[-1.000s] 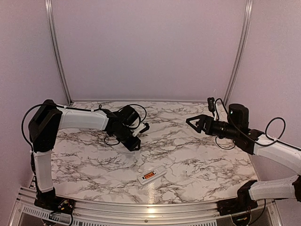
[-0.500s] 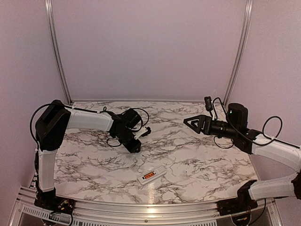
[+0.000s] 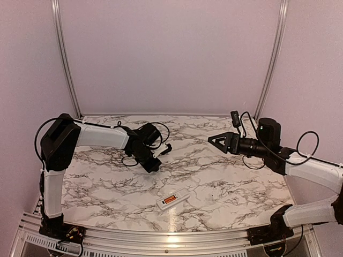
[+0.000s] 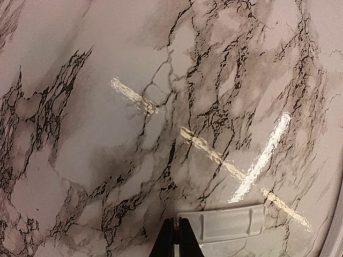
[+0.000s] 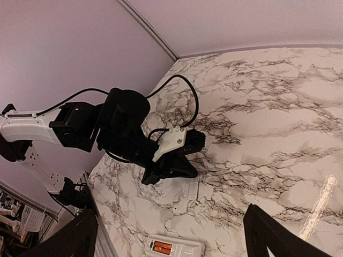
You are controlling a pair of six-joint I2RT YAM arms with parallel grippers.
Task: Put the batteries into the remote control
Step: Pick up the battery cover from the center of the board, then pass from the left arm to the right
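I am viewing the remote control [image 3: 172, 198] lying back-up on the marble table [image 3: 225, 187], at 6 o'clock from the table centre, near the front edge. The batteries [image 3: 170, 199] are showing orange in its open recess. The left gripper [image 3: 154, 166] is pointing down at the table at 11 o'clock from the remote. Its fingers [image 4: 163, 249] are pressing together with the edge of a grey cover [image 4: 222, 224] between the tips. The right gripper [image 3: 215, 141] is hovering at 2 o'clock from the remote, spread wide and holding nothing.
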